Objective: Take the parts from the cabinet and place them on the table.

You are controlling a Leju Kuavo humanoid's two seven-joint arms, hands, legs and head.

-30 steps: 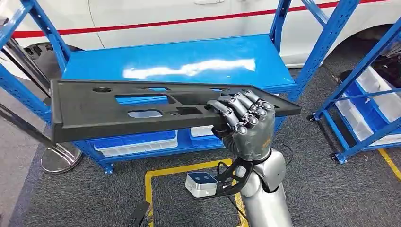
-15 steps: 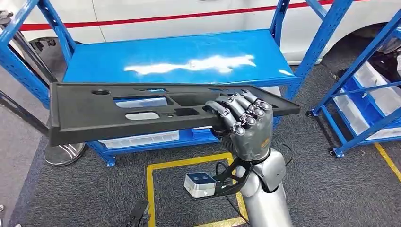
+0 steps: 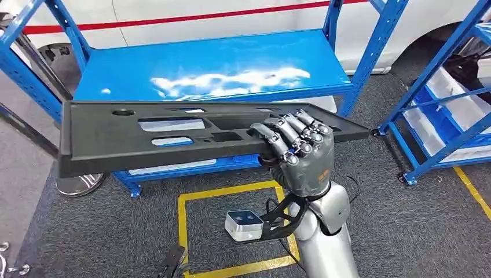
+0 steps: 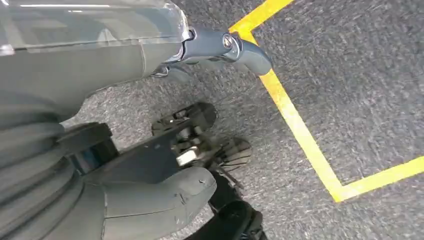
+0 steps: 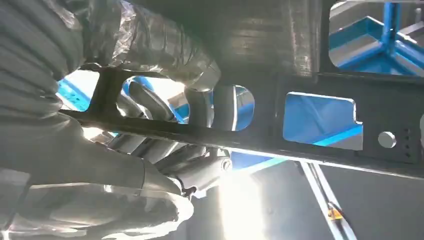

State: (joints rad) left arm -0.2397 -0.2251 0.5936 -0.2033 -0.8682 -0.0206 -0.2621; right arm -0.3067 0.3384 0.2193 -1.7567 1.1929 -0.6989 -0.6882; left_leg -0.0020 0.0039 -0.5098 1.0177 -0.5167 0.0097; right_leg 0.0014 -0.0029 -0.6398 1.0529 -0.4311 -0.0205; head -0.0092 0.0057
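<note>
Since a moment ago, the whole picture has slid a bit, so the camera moved; the long black part sits in the right hand just as it did. It is up in the air, in front of the blue shelf, over the grey floor.

It looks stiff and flat, with holes cut in it, and probably light. It is long and held near one end, so the far end may dip or swing. Holding nearer the middle would be steadier.

From below, the right wrist view shows fingers poking through a hole. The left hand hangs over the floor with nothing in it, fingers open, near a yellow line.
</note>
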